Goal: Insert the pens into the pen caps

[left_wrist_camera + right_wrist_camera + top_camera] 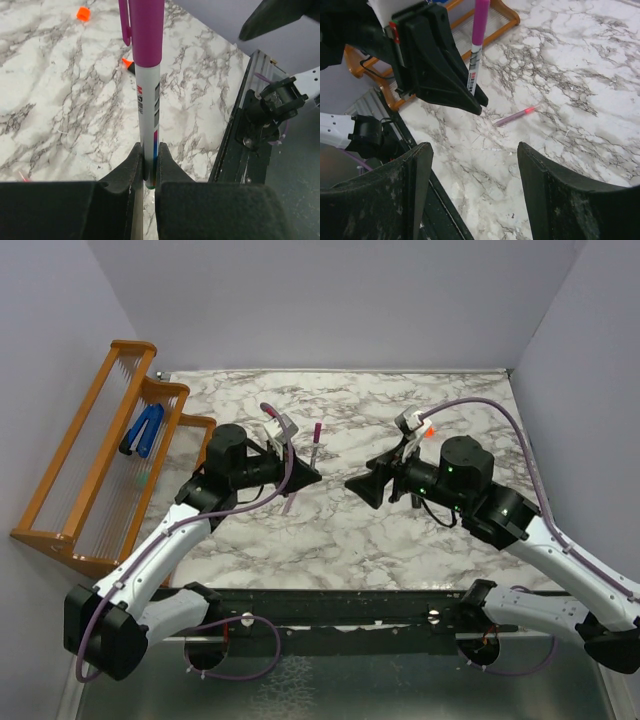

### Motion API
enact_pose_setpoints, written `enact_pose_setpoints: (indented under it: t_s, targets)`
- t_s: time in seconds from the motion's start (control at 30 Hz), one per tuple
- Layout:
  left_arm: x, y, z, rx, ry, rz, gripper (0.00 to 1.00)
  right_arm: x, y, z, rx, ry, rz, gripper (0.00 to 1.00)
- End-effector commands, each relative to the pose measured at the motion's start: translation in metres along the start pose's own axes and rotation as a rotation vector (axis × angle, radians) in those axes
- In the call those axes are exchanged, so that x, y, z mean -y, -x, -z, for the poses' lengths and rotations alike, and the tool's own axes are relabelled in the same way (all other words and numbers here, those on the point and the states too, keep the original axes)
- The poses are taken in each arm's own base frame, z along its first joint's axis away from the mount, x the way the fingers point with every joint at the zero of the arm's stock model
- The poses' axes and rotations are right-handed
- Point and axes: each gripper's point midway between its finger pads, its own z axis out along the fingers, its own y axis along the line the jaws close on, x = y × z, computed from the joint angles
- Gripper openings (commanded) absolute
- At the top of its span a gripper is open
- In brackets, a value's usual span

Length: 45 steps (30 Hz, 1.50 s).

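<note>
My left gripper (308, 477) is shut on the lower end of a white-grey pen (148, 100) and holds it upright above the table. A magenta-purple cap (147, 30) sits over the pen's upper end. Facing it a short way to the right, my right gripper (357, 487) is open with nothing between its fingers (542, 180). In the right wrist view the capped pen (479, 30) stands in the left gripper (470, 102). A dull pink pen (516, 116) lies flat on the marble. An orange cap (83, 13) and the orange tip of the black marker (128, 64) lie farther off.
A wooden rack (100, 460) stands along the left edge with a blue clip-shaped object (143, 430) in it. The table's black front rail (330, 605) runs along the near edge. Grey walls close the table in on three sides.
</note>
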Motion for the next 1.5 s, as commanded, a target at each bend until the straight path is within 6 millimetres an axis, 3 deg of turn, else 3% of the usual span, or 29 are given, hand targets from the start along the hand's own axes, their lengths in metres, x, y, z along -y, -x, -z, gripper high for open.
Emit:
enact_pose_setpoints:
  t_s: [0.0,0.07,0.3,0.57,0.73,1.0,1.3,1.37,1.47]
  targets:
    - [0.001,-0.012,0.005,-0.019,0.006,-0.003,0.0,0.007,0.005,0.008,0.043,-0.028,0.007,0.71]
    - [0.007,-0.013,0.007,-0.017,-0.023,-0.005,0.0,0.008,0.01,0.007,0.071,-0.018,-0.007,0.65]
    - [0.021,-0.015,0.012,-0.016,-0.087,-0.014,0.0,0.005,0.035,-0.012,0.126,0.149,-0.103,0.61]
    - [0.024,-0.016,0.012,-0.014,-0.099,-0.015,0.0,-0.038,0.071,-0.019,0.198,0.419,-0.111,0.6]
    - [0.025,-0.014,0.013,-0.005,-0.105,-0.019,0.0,-0.041,0.075,-0.027,0.187,0.448,-0.117,0.57]
    - [0.028,-0.015,0.013,0.002,-0.119,-0.021,0.0,-0.032,0.065,-0.049,0.151,0.44,-0.134,0.56]
    - [0.03,-0.016,0.013,0.001,-0.133,-0.027,0.0,-0.028,0.075,-0.066,0.152,0.439,-0.127,0.55]
    - [0.03,-0.017,0.013,0.001,-0.134,-0.028,0.0,-0.029,0.077,-0.069,0.151,0.443,-0.126,0.53]
    - [0.029,-0.017,0.014,0.002,-0.13,-0.028,0.0,-0.029,0.078,-0.072,0.144,0.452,-0.128,0.4]
